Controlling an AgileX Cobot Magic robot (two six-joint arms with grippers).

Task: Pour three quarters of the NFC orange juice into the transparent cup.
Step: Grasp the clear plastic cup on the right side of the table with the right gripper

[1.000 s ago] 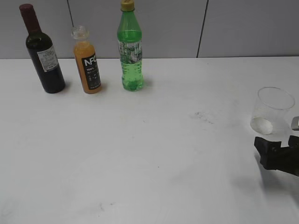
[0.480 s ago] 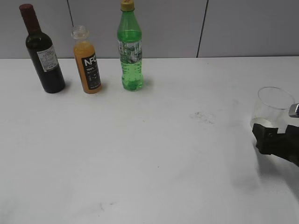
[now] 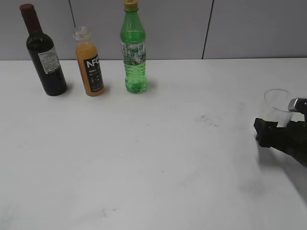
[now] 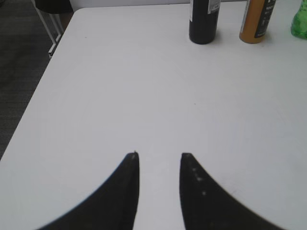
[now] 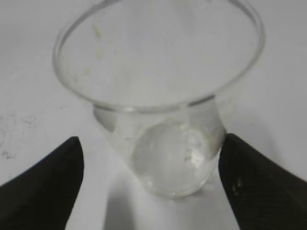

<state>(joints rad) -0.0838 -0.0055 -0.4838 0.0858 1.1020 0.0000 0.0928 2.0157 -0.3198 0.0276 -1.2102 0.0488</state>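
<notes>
The NFC orange juice point(image 3: 90, 67) stands uncapped at the back left between two other bottles; its lower part shows in the left wrist view point(image 4: 259, 21). The transparent cup point(image 3: 277, 106) stands empty at the right edge. In the right wrist view the cup point(image 5: 163, 96) sits between the fingers of my right gripper point(image 5: 151, 158), which is open; the right finger is close to or touching the cup's base, the left finger is apart from it. My right gripper point(image 3: 263, 130) is low at the cup's front. My left gripper point(image 4: 159, 155) is open and empty over bare table.
A dark wine bottle point(image 3: 44, 55) stands left of the juice and a green soda bottle point(image 3: 134, 50) right of it, all near the back wall. The white table point(image 3: 158, 153) has its left edge point(image 4: 43, 86) in the left wrist view.
My right gripper has moved toward the cup, from just in front of it to around its base. The bottles have not moved.
</notes>
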